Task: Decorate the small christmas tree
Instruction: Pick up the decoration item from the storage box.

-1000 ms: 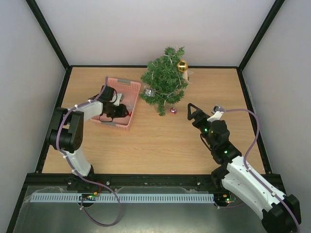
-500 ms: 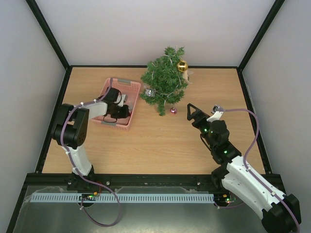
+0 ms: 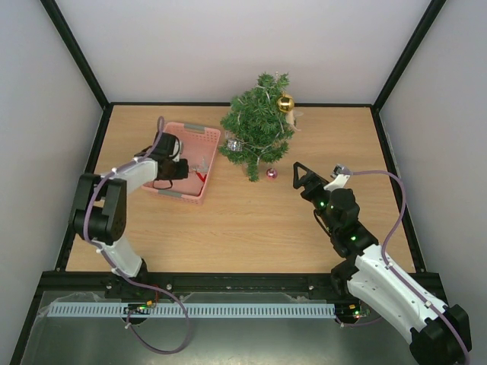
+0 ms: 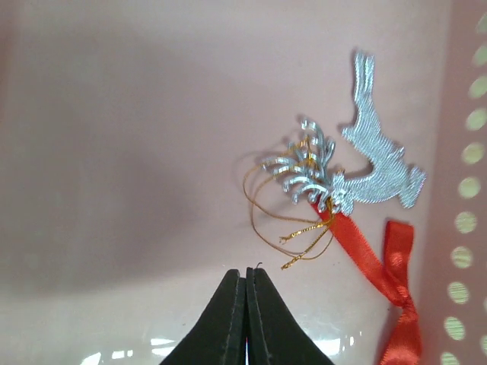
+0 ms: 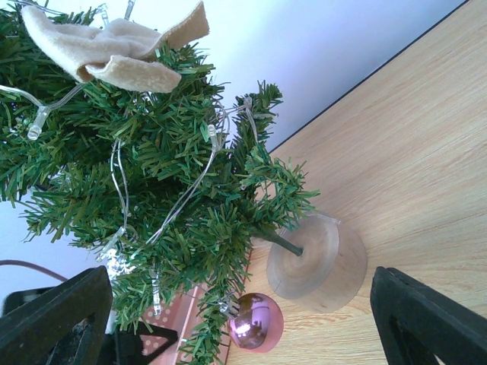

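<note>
Left claw (image 4: 246, 275) is down inside the pink basket (image 3: 195, 130), its two black wedge fingers pressed flat together with nothing visible between them, tips over the smooth, glossy plastic floor. Just ahead and to the right of the tips lies a silver reindeer (image 4: 374, 163) — flat, glittery, with ribbed antlers. A thin gold thread (image 4: 266, 199) loops loosely off it and a shiny red ribbon (image 4: 378, 268) trails back beside the claw. The thread's loose end lies close to the tips; touching or not, I cannot tell. Further right, the basket wall with its row of round holes stands near the ribbon; to the claw's left, bare pink floor.

Right claw (image 3: 295, 176) is spread wide, low over the wood-grain table (image 3: 228, 220), facing the small christmas tree (image 3: 255, 133) — well apart from it. Ahead of it are bristly dark green needles, clear wire with tiny bulbs and a round clear plastic base (image 5: 310, 265). A glossy purple bauble (image 5: 255, 319) sits just beside that base, with a beige felt scrap (image 5: 114, 49) and a gold ball (image 3: 285, 103) up near the top. Open tabletop lies between claw and base
</note>
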Robot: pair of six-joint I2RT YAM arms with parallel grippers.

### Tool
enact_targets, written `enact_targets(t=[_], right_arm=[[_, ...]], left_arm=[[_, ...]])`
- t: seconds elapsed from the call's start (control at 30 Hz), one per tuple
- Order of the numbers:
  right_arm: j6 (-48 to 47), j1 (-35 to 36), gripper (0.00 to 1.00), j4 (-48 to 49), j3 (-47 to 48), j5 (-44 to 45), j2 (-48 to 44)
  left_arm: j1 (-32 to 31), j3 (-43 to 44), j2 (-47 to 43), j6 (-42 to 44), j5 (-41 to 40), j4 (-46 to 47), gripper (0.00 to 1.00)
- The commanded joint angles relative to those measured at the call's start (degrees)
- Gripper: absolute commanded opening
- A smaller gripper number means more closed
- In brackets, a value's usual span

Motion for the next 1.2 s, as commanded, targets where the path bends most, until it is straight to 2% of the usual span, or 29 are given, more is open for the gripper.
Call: enact_targets(t=[0.0,0.13,0.17,0.27,0.3,0.57,0.83,0.93,1.07,1.17], right_arm=[[-0.9,-0.16,0.91,-0.2,-0.58,0.39,-0.69],[-0.48,-0.21,0.91,-0.46,-0.91,0.17,-0.36],[-0.23,-0.15,0.91,-0.48,-1.03,0.07,-0.32],[0.27,-0.19,0.91,-0.44,-1.33,-0.18,-0.16],[0.37,-0.25,0.91,-0.39,-1.32,-0.28,-0.17],[0.17,-0.15,0.91,-1.01,0.17,-0.75,1.46],[0.64,-0.19,0.9,-0.85,0.93,-0.58,3.02],[0.42,-0.17,0.9,-0.99,1.49,-0.64,3.86],[0.06,-0.17,0.9,-1.8,2.44,-0.77,5.11],[0.09,-0.19,0.9,-1.79,2.69,-0.82,5.44]], left_arm=[[0.62,-1.27,-6.59,-0.56,-1.9,0.95,0.02],[0.62,-2.79,-8.73,-1.56,-1.12,3.34,0.02],[0.61,-2.86,-8.36,-1.96,-0.72,3.45,0.06],[0.63,-2.7,-6.22,-2.32,-0.01,4.25,0.24],[0.61,-2.46,-5.41,-2.22,-0.1,4.55,0.26],[0.69,2.28,2.5,-0.51,-0.28,4.61,0.29],[0.78,3.91,8.25,-0.2,3.81,6.67,0.36],[0.78,5.5,10.35,-0.08,1.84,5.61,0.3],[0.88,6.45,11.08,0.61,1.07,5.63,0.05],[0.96,7.92,10.4,1.08,1.08,4.11,0.02]])
